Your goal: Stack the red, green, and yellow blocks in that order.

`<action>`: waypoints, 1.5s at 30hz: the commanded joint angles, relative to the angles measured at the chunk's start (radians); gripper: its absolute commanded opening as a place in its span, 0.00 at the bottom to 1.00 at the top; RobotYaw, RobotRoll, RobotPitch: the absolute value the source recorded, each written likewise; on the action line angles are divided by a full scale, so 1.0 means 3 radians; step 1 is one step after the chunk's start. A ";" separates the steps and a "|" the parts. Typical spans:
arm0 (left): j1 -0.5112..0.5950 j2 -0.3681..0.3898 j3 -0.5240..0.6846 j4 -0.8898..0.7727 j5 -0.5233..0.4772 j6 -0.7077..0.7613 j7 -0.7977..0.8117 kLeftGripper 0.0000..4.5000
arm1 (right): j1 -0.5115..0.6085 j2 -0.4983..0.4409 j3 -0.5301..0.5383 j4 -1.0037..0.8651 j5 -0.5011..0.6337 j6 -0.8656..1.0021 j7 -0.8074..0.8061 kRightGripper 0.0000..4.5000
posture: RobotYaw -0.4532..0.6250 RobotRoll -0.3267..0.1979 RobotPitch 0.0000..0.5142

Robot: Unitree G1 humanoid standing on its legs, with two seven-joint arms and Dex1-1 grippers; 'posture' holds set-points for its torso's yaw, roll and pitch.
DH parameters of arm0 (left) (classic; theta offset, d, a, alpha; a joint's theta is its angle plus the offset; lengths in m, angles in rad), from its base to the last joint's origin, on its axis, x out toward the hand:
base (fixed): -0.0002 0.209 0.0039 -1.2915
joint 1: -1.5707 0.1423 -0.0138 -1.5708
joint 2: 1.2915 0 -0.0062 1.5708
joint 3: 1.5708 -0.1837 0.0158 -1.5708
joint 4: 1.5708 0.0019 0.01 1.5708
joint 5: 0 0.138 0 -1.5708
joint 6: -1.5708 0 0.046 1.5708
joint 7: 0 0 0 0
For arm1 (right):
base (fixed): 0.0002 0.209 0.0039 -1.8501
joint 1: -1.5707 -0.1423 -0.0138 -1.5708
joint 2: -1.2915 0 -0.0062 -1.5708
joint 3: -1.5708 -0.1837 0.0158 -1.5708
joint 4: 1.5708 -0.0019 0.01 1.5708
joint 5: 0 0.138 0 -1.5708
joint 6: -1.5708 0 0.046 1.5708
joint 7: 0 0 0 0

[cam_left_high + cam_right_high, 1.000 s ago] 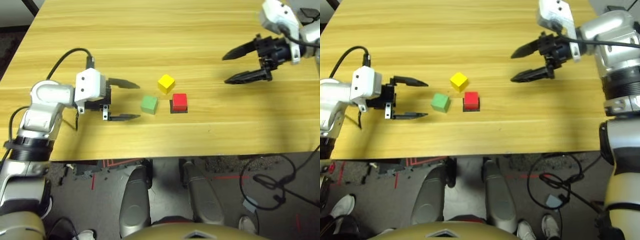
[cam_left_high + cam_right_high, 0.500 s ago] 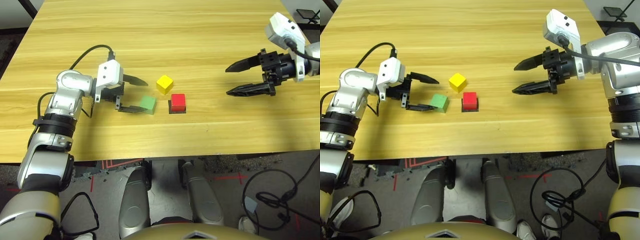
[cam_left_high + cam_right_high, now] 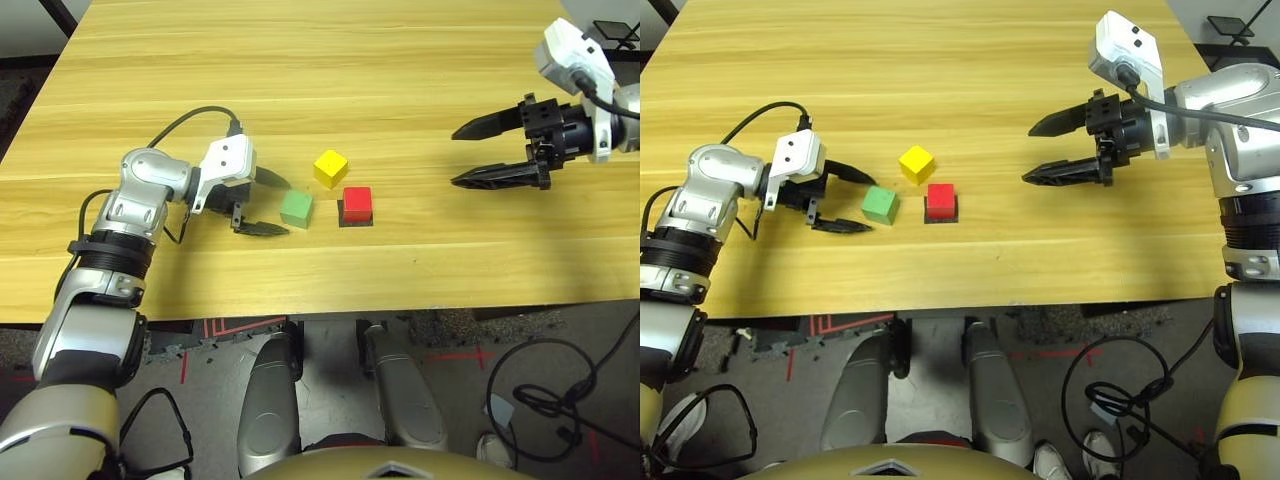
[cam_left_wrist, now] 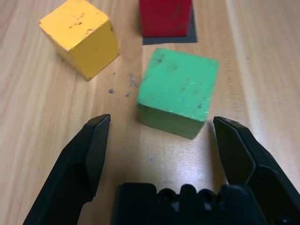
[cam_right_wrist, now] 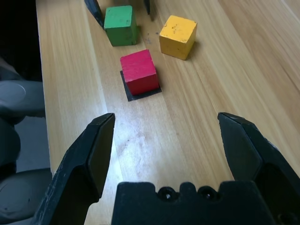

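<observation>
The green block (image 3: 297, 208) lies on the wooden table (image 3: 400, 60), with the red block (image 3: 358, 202) just to its right on a thin black square (image 3: 356, 221). The yellow block (image 3: 331, 166) sits slightly farther back between them. My left gripper (image 3: 283, 207) is open at table level, its fingertips (image 4: 96, 129) flanking the near edge of the green block (image 4: 180, 91) without touching it. My right gripper (image 3: 456, 157) hangs open above the table, well to the right of the blocks, and points toward the red block (image 5: 138, 71).
A black cable (image 3: 180, 122) loops from my left wrist across the table. The table's front edge (image 3: 400, 305) runs close below the blocks. Bare wood stretches behind the blocks and between them and my right gripper.
My left gripper has slid right to the green block, so its fingertips now bracket the block's near edge. The right gripper has moved slightly toward the table's front edge.
</observation>
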 commanded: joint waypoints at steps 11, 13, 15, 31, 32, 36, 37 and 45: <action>0.0174 -0.0042 0.0098 -0.0586 -0.0248 0.0395 0.0045 0.02 | -0.0047 0.0008 -0.0038 0.0055 -0.0003 -0.0022 -0.0068 1.00 | 0.35 0.37 0.49; 0.0128 0.0001 0.0154 -0.0764 -0.0317 0.0571 0.0071 0.02 | -0.0046 0.0010 -0.0036 0.0083 -0.0012 -0.0033 -0.0076 1.00 | 0.35 0.37 0.49; 0.0075 0.0051 0.0222 -0.0919 -0.0382 0.0718 0.0096 0.02 | -0.0049 0.0014 -0.0033 0.0111 -0.0019 -0.0048 -0.0084 1.00 | 0.36 0.38 0.49; 0.0139 0.0003 0.0213 -0.0986 -0.0581 0.0222 -0.0207 0.78 | -0.0067 0.0103 0.0029 0.0128 -0.0041 -0.0018 -0.0095 1.00 | 0.38 0.38 0.50; 0.0024 -0.0048 0.0189 -0.0914 -0.0581 0.0159 -0.0275 0.86 | -0.0066 0.0105 0.0030 0.0124 -0.0041 -0.0011 -0.0093 1.00 | 0.38 0.38 0.51; -0.0313 -0.0228 0.0029 -0.0667 -0.0572 -0.0127 -0.0590 1.00 | -0.0051 0.0108 0.0032 0.0099 -0.0042 0.0019 -0.0094 1.00 | 0.38 0.39 0.51; -0.0366 -0.0244 -0.0080 -0.0561 -0.0566 -0.0238 -0.0614 1.00 | -0.0049 0.0110 0.0030 0.0092 -0.0041 0.0027 -0.0097 1.00 | 0.37 0.39 0.51; -0.0762 -0.0295 -0.0894 0.0387 -0.0538 -0.1127 -0.0622 1.00 | 0.0090 0.0077 -0.0029 -0.0096 0.0024 0.0153 -0.0145 1.00 | 0.33 0.41 0.53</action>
